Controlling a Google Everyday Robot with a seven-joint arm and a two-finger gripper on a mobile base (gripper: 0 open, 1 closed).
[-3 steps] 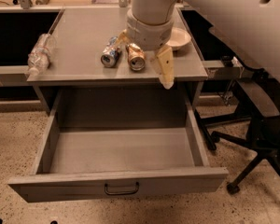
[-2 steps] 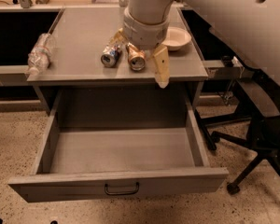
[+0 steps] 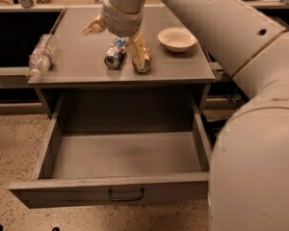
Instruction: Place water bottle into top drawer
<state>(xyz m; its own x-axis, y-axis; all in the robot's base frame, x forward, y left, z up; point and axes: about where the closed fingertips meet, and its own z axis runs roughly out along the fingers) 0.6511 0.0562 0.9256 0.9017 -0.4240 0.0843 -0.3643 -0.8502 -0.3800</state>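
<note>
Your gripper (image 3: 115, 44) hangs over the middle of the table (image 3: 77, 69), fingers spread wide and empty, so take the water bottle (image 3: 40, 56), lying at the table's left edge, gently across its belly: it looks light, crushable and slippery.

Open top drawer (image 3: 125, 160); water bottle (image 3: 39, 57) lies at table's (image 3: 77, 69) left, tool (image 3: 116, 41) well apart.

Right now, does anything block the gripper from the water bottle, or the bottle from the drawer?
Nothing visible. The gripper hangs open over the cans; only bare tabletop separates it from the water bottle at the left edge. The top drawer stands open.
</note>
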